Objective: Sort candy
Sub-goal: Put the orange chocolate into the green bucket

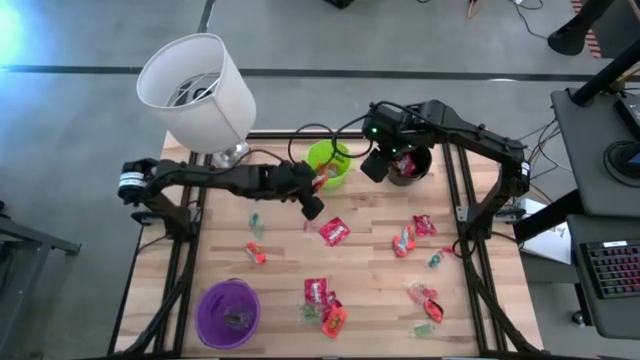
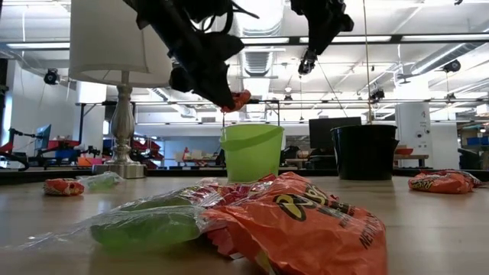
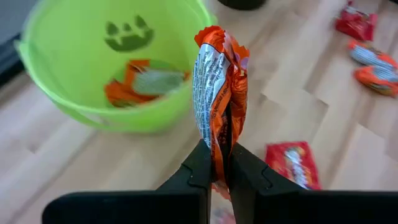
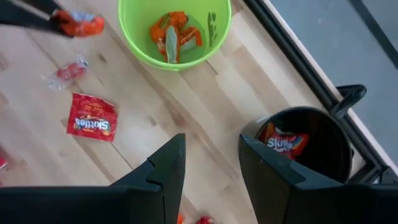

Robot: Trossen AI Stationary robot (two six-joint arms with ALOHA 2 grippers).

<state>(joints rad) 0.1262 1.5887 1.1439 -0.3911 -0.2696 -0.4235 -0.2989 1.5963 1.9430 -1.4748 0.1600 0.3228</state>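
Observation:
My left gripper (image 1: pixel 318 187) is shut on a crumpled orange candy packet (image 3: pixel 219 81), held in the air just short of the green cup (image 1: pixel 330 163). That cup holds orange candy (image 3: pixel 140 81). My right gripper (image 4: pixel 211 168) hangs open high over the table between the green cup (image 4: pixel 174 31) and the black cup (image 4: pixel 311 149), with nothing between its fingers. A red packet (image 4: pixel 286 142) lies in the black cup. Several red, orange and green sweets (image 1: pixel 334 231) lie loose on the wooden table. My left gripper pinches the orange packet by its lower end (image 3: pixel 219 163) between its two fingers. The fingers slant down from the table's left side toward the green cup. The rest of the packet sticks out past the fingertips, twisted and crinkled, lifted clear of the table.
A purple cup (image 1: pixel 228 312) stands near the front left corner. A white-shaded lamp (image 1: pixel 195 90) stands at the far left corner. Loose packets (image 1: pixel 420 300) spread over the middle and right of the table. The table frame's dark rail (image 4: pixel 292 56) runs past the cups.

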